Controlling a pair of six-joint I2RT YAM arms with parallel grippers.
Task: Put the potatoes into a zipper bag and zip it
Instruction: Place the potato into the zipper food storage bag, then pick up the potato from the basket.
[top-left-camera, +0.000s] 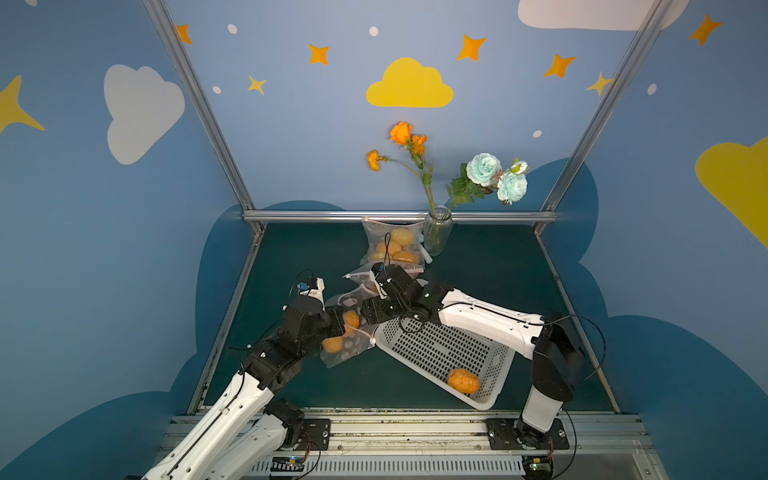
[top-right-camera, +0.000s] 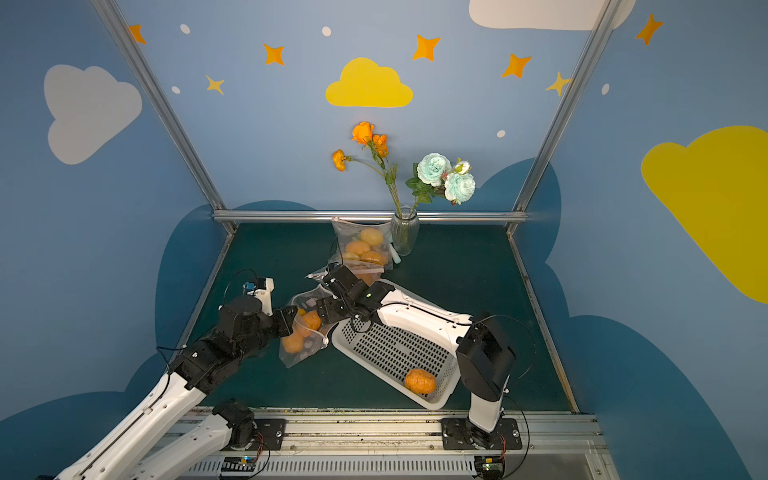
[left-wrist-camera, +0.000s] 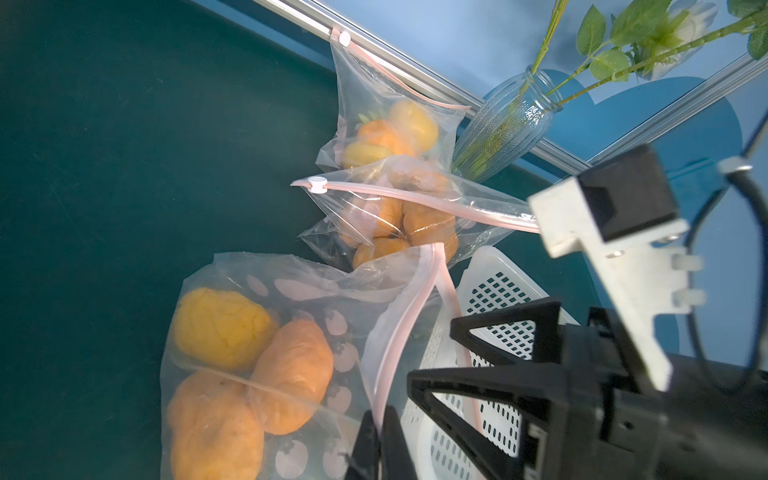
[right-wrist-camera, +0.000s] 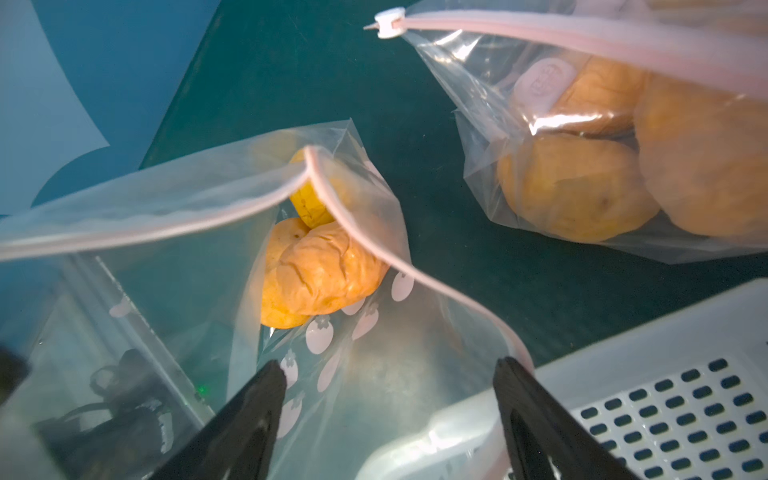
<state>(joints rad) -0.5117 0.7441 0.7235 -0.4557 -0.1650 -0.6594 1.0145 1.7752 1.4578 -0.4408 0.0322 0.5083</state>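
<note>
From above you get the layout but not the claws. In both top views the printed bag (top-left-camera: 347, 353) sits on the table (top-left-camera: 498, 266) between the two arms, right off the corner of the white basket (top-left-camera: 440, 349), and the arms cover both claws.

The wrist cams sort that out:

- **Left wrist view:** the left claw (left-wrist-camera: 380, 446) is pinched closed on the printed bag's pink zipper strip, holding one side of the mouth up.
- **Right wrist view:** the right claw (right-wrist-camera: 390, 368) has its jaws spread wide over the gaping mouth with nothing between them. One finger is just beside the zipper strip and the basket rim.

That right wrist view also looks straight down into the bag at a wrinkled orange potato (right-wrist-camera: 320, 274). The left wrist view looks through the bag's side and shows three potatoes (left-wrist-camera: 291, 374) in there, one yellow and two orange.

Only the top views show the lone potato (top-left-camera: 463, 380) lying in the near corner of the basket.

There are two more bags with potatoes inside, and their zipper strips look closed. The far bag (top-left-camera: 374, 232) leans at the back rail beside the glass vase (top-left-camera: 436, 232). The middle bag (left-wrist-camera: 395, 216) is mostly behind the right arm from above but plain in both wrist views.
</note>
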